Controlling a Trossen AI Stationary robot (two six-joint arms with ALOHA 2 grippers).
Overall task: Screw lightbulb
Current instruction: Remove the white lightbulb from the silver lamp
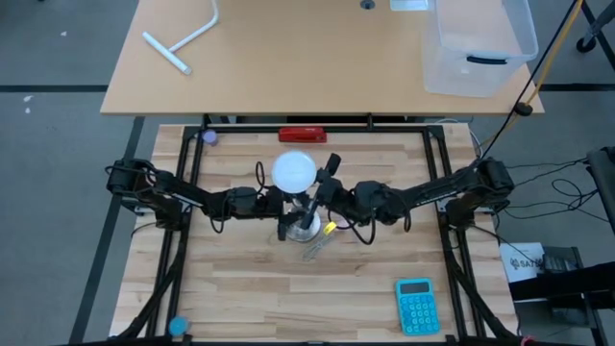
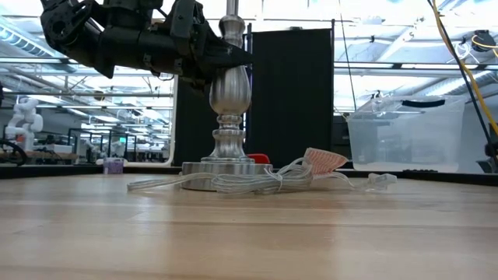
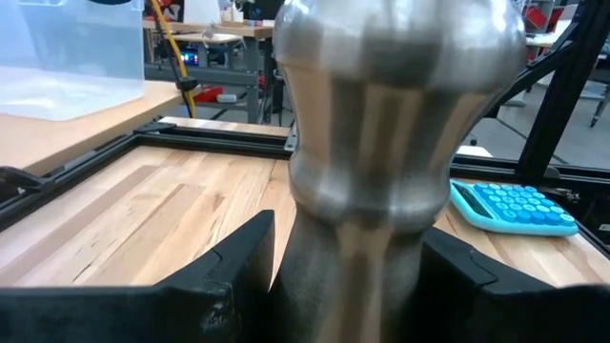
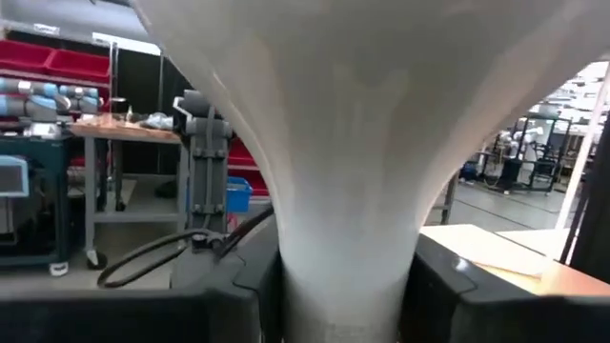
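One lightbulb (image 1: 294, 170), white and dome-headed, sits atop the single silver lamp stand (image 2: 229, 101) at the middle of the butcher-block table (image 1: 240, 288). In the right wrist view the bulb's tapering neck (image 4: 348, 191) fills the frame, with the right gripper (image 4: 348, 295) set around its narrow lower end, one dark finger (image 4: 238, 276) on each side and close against it; the fingers look closed on the neck. From above, the right gripper (image 1: 327, 183) reaches in just beside the bulb.

The left gripper (image 3: 348, 276) is at the stand's turned metal stem, its two fingers (image 3: 238, 262) spread partway, with the stem between them and pressed against both. Seen from above, the left gripper (image 1: 279, 205) lies at the stand's other side.

Around the stand's round foot lies one clear coiled cord (image 2: 233, 183). Near the stand, toward the table's front right, lies one blue calculator (image 1: 417, 305). Behind the stand, at the table's far edge, lies one red bar (image 1: 303, 135). Beyond that, one clear plastic bin (image 1: 476, 43) stands on a second table.
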